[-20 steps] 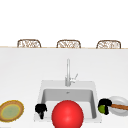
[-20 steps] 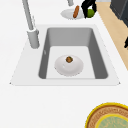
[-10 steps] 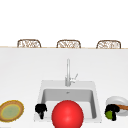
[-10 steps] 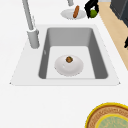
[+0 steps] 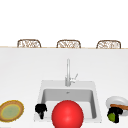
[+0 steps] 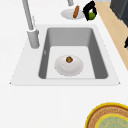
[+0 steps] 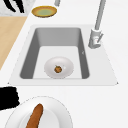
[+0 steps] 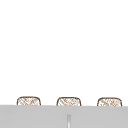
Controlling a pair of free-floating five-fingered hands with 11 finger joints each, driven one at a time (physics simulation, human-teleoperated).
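Observation:
My right hand is curled round a small green fruit just in front of a white plate that carries a brown sausage. In the left side view the right hand holds the green fruit beside the sausage. My left hand hovers at the sink's front left corner, fingers relaxed and holding nothing. A white bowl with a small brown item lies in the sink basin. A big red ball fills the front of the sink in the front view.
A yellow-rimmed woven plate lies on the counter left of the sink. The faucet rises behind the basin. Several wicker chair backs line the counter's far edge. A wooden floor strip runs along the counter's near side.
My right hand has carried the green fruit a little to the right and toward the counter's front edge. The left hand has stayed put.

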